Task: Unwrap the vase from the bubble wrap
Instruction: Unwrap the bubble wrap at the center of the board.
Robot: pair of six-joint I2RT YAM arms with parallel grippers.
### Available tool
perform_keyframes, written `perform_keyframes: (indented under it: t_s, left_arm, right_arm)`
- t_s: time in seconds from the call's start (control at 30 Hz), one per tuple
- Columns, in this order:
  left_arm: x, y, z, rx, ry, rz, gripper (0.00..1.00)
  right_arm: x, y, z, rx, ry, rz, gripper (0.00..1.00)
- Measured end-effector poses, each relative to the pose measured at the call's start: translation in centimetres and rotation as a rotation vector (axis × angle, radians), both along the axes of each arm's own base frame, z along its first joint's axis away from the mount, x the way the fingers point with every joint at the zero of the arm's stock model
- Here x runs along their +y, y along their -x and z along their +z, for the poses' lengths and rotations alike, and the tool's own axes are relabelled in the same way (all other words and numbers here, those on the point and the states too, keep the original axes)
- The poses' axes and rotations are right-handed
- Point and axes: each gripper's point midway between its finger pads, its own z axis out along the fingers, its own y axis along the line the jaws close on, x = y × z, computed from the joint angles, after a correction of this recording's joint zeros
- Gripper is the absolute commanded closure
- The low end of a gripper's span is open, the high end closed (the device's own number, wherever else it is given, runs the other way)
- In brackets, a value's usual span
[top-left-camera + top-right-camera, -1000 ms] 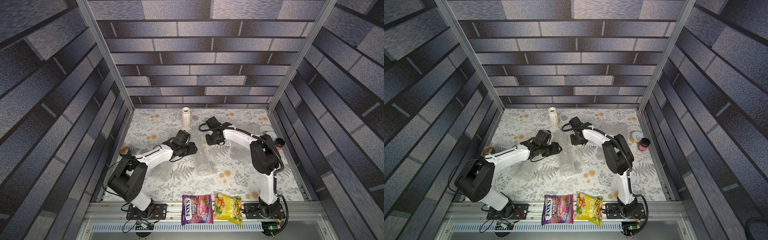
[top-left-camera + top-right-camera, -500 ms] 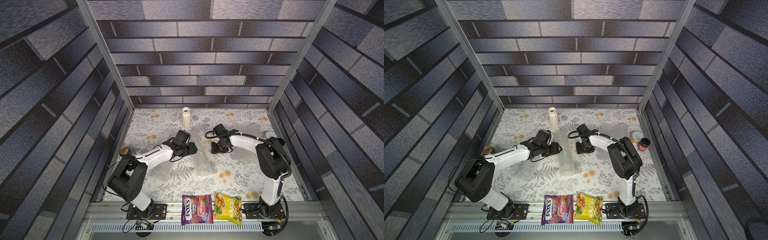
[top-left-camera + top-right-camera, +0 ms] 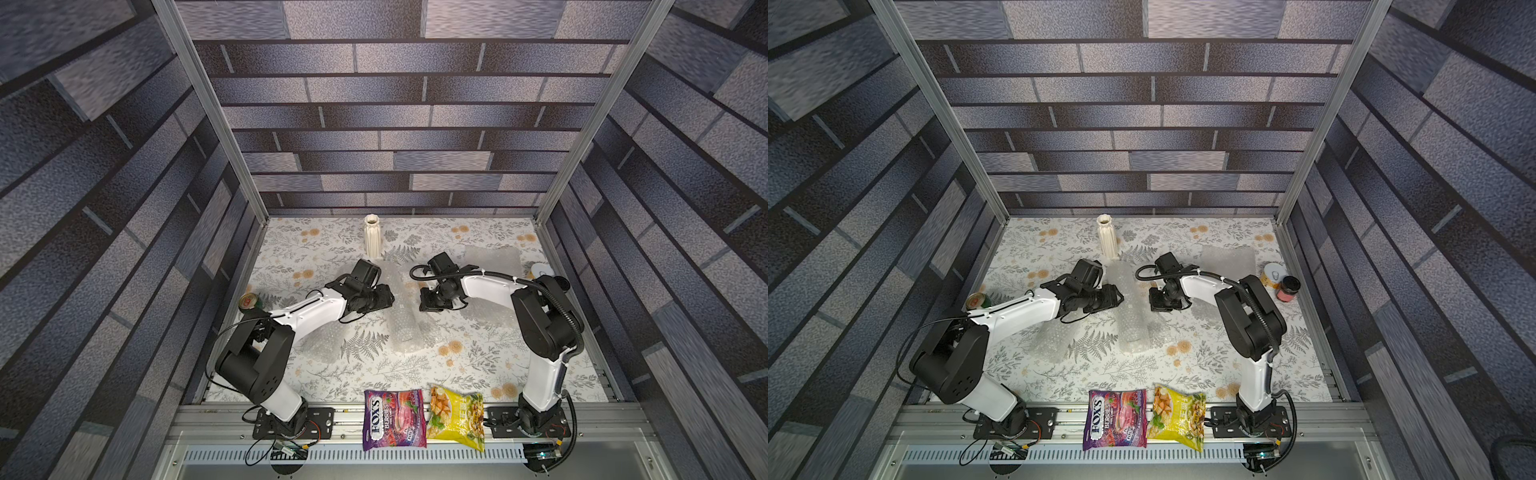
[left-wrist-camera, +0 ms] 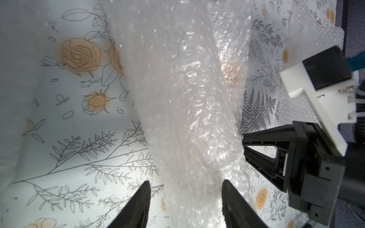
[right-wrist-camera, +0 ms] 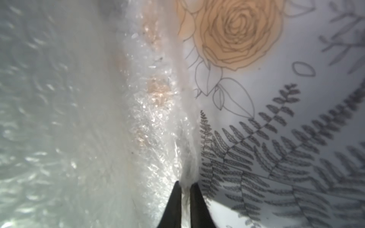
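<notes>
A clear bubble wrap [image 3: 405, 320] [image 3: 1131, 320] roll lies lengthwise mid-table; what is inside it does not show. My left gripper [image 3: 390, 299] [image 4: 185, 189] straddles the roll from its left side, jaws part open and not closed on it. From the right, my right gripper [image 3: 420, 306] [image 5: 185, 185] is shut on a thin flap of the wrap's edge [image 5: 189, 163]. In the left wrist view, the right gripper [image 4: 244, 147] touches the roll's far side. A cream ribbed vase [image 3: 372, 241] [image 3: 1108, 239] stands bare and upright at the back.
Loose bubble wrap sheets [image 3: 324, 345] lie at the back right [image 3: 492, 259] and under my left arm. A can [image 3: 249, 300] sits at the left wall, a tin [image 3: 1273, 276] and a jar [image 3: 1287, 289] at the right. Two snack bags [image 3: 392, 419] [image 3: 455, 417] lie at the front rail.
My right gripper has come from the back down to the roll's right side and closed on the wrap's edge. The left arm has held still.
</notes>
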Motion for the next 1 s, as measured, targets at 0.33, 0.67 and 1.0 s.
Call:
perform_keyframes:
  t_s: [0.33,0.67,1.0]
  left_arm:
    - [-0.9,0.5,0.2,0.014,-0.056,-0.04,0.41]
    - [-3.6,-0.5,0.2,0.016,-0.051,-0.097,0.41]
    - [-8.5,-2.9,0.6,0.002,-0.025,-0.182,0.41]
  right_arm:
    - [-0.9,-0.2,2.9,-0.08,0.027,-0.005,1.0]
    - [-3.7,-0.3,3.5,-0.109,0.132,-0.021,1.0]
    - [-8.3,-1.6,6.8,-0.183,0.198,-0.107,1.0]
